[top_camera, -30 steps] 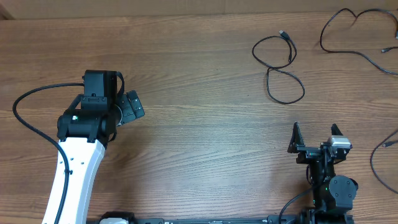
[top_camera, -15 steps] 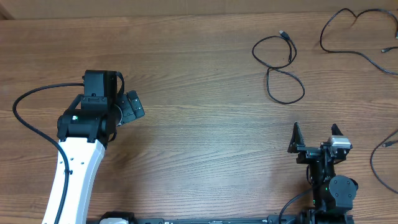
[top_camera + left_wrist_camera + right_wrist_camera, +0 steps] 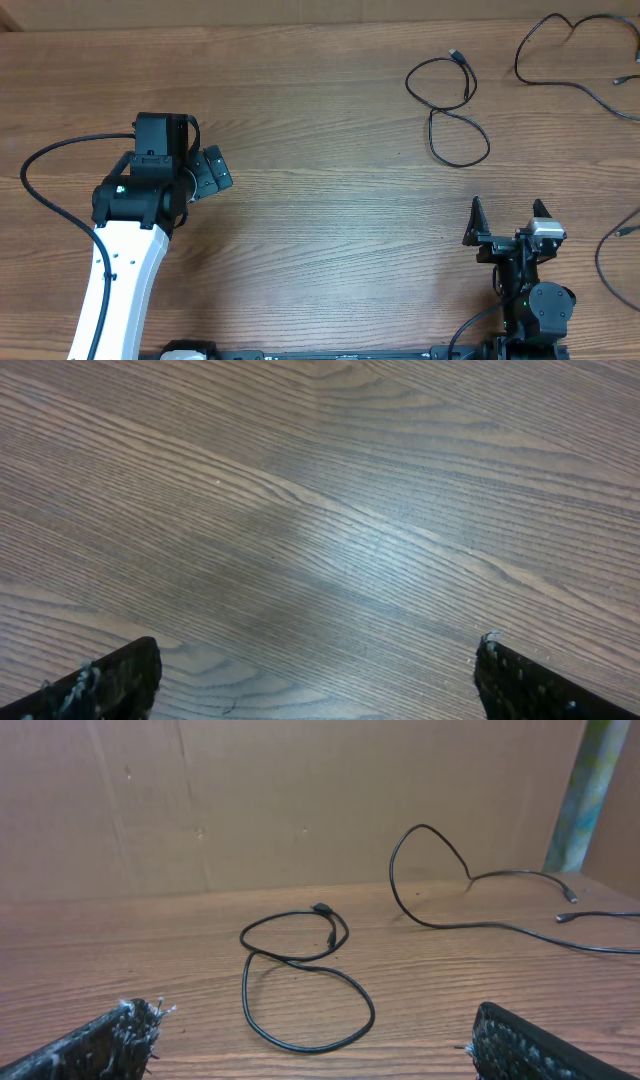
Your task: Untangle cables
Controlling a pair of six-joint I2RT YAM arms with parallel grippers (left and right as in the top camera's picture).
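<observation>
A thin black cable lies in a figure-eight loop at the back right of the wooden table, its small plug at the far end. It also shows in the right wrist view. A second thin black cable lies apart from it at the far right edge and shows in the right wrist view too. My right gripper is open and empty, near the front edge, short of the looped cable. My left gripper is open and empty over bare wood at the left.
A thick black wire curves off the left arm over the table's left side. Another thin black cord end lies at the right edge beside the right arm. A cardboard wall stands behind the table.
</observation>
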